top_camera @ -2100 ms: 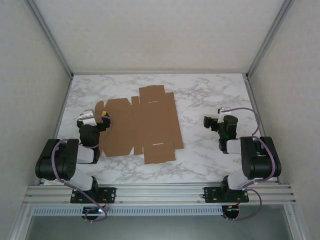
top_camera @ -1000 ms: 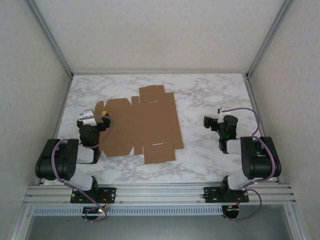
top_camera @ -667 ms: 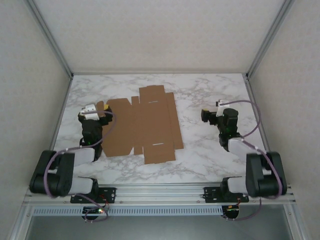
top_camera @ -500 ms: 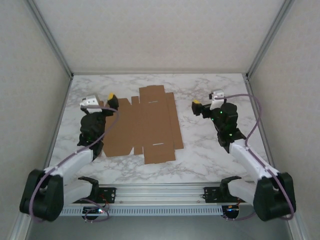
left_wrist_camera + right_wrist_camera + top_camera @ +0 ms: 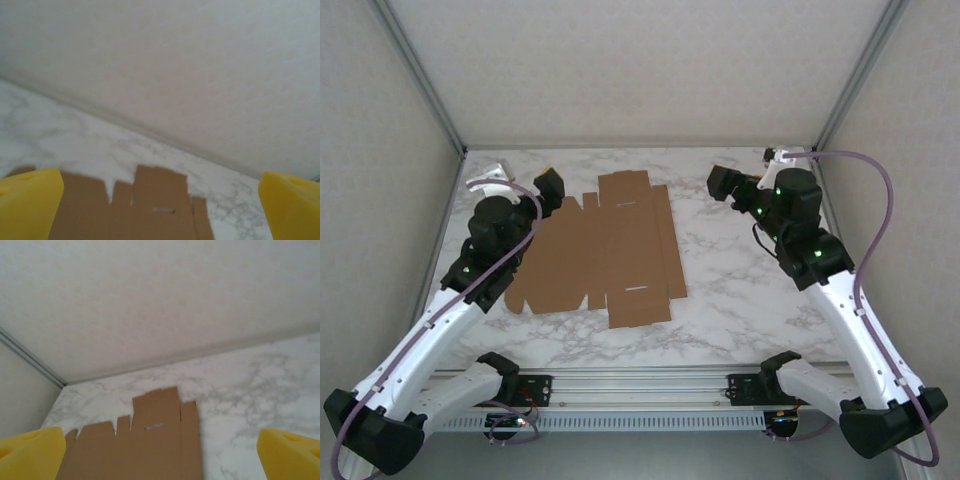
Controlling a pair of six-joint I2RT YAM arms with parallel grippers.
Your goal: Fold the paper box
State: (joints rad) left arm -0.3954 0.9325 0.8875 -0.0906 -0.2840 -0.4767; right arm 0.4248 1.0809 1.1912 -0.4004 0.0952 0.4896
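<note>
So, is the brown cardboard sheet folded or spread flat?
Spread flat: the brown cardboard sheet lies on the marble table, no flap raised.

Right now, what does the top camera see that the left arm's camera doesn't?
From the top: the whole flat cardboard sheet, both long arms, the left gripper and right gripper both open, and the metal rail in front. From the left wrist: its own yellow pads up close, standing wide apart. Both share the cardboard sheet's far end, the marble table and the pale back wall.
</note>
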